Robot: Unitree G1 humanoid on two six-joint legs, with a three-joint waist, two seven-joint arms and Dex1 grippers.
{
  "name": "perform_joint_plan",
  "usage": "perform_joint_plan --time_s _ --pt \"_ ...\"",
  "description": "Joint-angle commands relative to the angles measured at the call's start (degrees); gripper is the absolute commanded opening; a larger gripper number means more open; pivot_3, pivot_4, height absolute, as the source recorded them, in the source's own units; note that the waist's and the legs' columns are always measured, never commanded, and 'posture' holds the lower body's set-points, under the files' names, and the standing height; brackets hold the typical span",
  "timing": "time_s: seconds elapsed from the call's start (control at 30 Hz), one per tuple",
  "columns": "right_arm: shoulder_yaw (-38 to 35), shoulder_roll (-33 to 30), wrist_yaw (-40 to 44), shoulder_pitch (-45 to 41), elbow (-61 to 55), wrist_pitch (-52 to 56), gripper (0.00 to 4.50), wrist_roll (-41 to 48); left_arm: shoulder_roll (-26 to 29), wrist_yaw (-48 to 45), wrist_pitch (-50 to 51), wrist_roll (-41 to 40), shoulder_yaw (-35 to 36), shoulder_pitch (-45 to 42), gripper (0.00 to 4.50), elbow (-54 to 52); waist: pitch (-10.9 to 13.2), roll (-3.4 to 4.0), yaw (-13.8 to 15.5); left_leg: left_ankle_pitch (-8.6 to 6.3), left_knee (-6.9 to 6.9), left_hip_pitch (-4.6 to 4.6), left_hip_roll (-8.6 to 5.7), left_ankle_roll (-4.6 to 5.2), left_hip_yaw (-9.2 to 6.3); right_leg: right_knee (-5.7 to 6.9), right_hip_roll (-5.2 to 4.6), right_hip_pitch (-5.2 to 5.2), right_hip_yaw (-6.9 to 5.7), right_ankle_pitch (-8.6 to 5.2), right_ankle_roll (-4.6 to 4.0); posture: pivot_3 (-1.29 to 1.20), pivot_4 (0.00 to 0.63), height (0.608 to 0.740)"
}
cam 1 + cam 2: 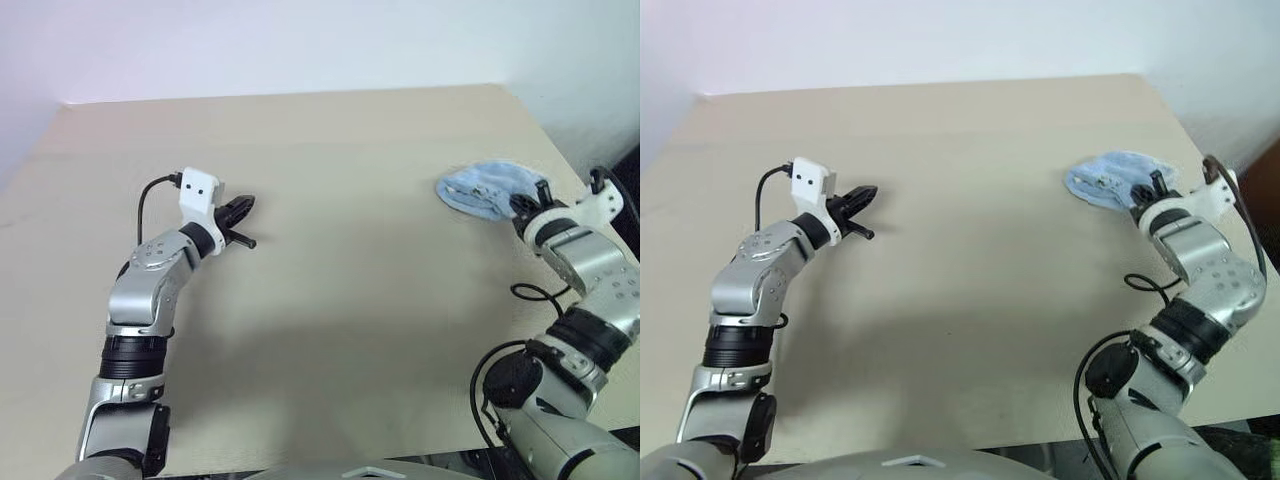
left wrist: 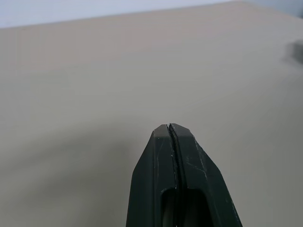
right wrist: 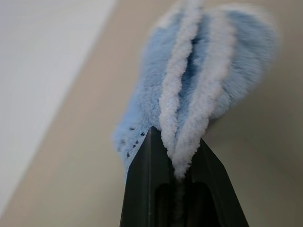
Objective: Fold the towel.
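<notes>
arms: silver-grey metal segments, black joint rings
wrists: white camera housings
cables: black, looped
fingers [image 2: 176, 179]: black, tapered

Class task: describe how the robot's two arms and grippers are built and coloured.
Both arms are silver-grey metal segments with black joint rings. Each wrist carries a white camera block with a black cable looping off. The left gripper and right gripper have two black tapered fingers.

The light-blue towel [image 1: 483, 189] lies bunched near the table's right edge, its whitish edging doubled together.
</notes>
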Motion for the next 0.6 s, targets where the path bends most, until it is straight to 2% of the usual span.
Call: perform_joint_plan --time_s 0.03,0.2,0.23,0.3,0.6 --pt "-0.57 3.16 -6.70 1.94 -6.73 1.90 0.05 4.32 -0.58 -0.71 -0.57 0.01 -0.97 -1.43 0.00 -0.55 -0.01 0.02 0.05 0.01 0.05 0.00 0.04 0.00 0.01 0.00 0.05 0.01 0.01 0.04 -0.06 0.00 0.150 0.728" --pt "-0.64 4.03 -11.59 3.21 -8.87 0.08 0.05 6.94 -1.36 -0.95 -0.45 0.14 -1.88 -1.61 0.00 -0.64 -0.03 0.07 0.13 0.02 0.17 0.00 0.07 0.02 0.19 -0.06 0.12 0.01 0.14 0.19 -0.12 0.00 0.150 0.728" --pt "-0.52 3.79 -11.92 3.43 -9.04 -0.16 0.57 7.48 -1.44 -0.96 -0.54 0.16 -2.00 -1.68 0.00 -0.44 -0.03 0.07 0.15 0.02 0.17 0.00 0.08 0.02 0.19 -0.06 0.13 0.01 0.14 0.19 -0.12 0.00 0.150 0.728" --pt "-0.35 3.42 -12.51 3.67 -9.28 -0.64 1.12 8.94 -1.59 -0.99 -0.65 0.19 -2.11 -1.86 0.00 -0.02 -0.03 0.07 0.17 0.02 0.16 0.00 0.11 0.02 0.19 -0.07 0.17 0.00 0.13 0.19 -0.12 0.00 0.150 0.728" --pt "3.65 2.82 -12.52 7.54 -12.71 -4.76 4.26 11.84 -2.68 -1.56 -0.91 0.12 -3.05 -2.20 0.00 0.36 -0.03 0.07 0.18 0.02 0.16 0.00 0.16 0.04 0.24 -0.09 0.20 0.02 0.13 0.19 -0.12 0.00 0.150 0.728"
